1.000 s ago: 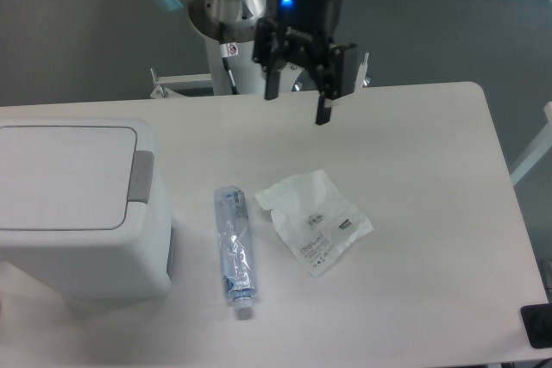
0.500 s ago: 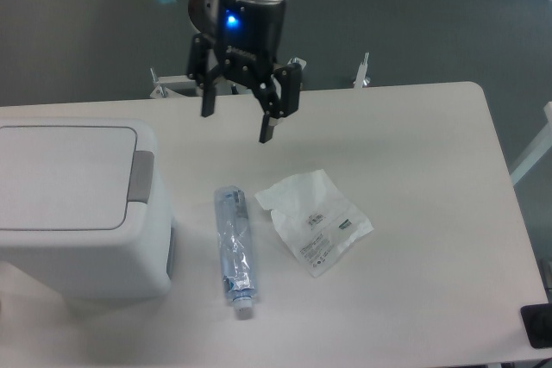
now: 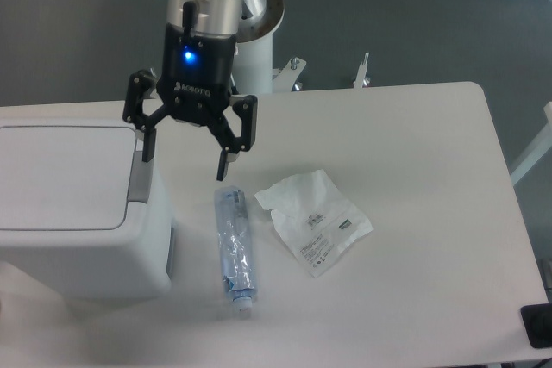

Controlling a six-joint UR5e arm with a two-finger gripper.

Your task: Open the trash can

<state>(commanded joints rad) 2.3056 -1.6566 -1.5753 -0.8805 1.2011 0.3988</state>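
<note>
I see my claw spread wide, holding nothing, above the tabletop. The large boxy white plastic trash can, lid closed, sits just left and below it, grey push-button tab beside one fingertip.

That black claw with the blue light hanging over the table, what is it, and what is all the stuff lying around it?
It is the pincer of a robot arm, seen by one fixed camera looking down on the pale table. Its two black fingers are spread apart and hold nothing. At the left stands a large boxy white plastic trash can with a flat lid, shut, and a grey push-button tab on its edge. The pincer hangs just beside that tab. Also on the table lie a crushed clear plastic bottle and a crumpled white plastic wrapper, both untouched.
</note>
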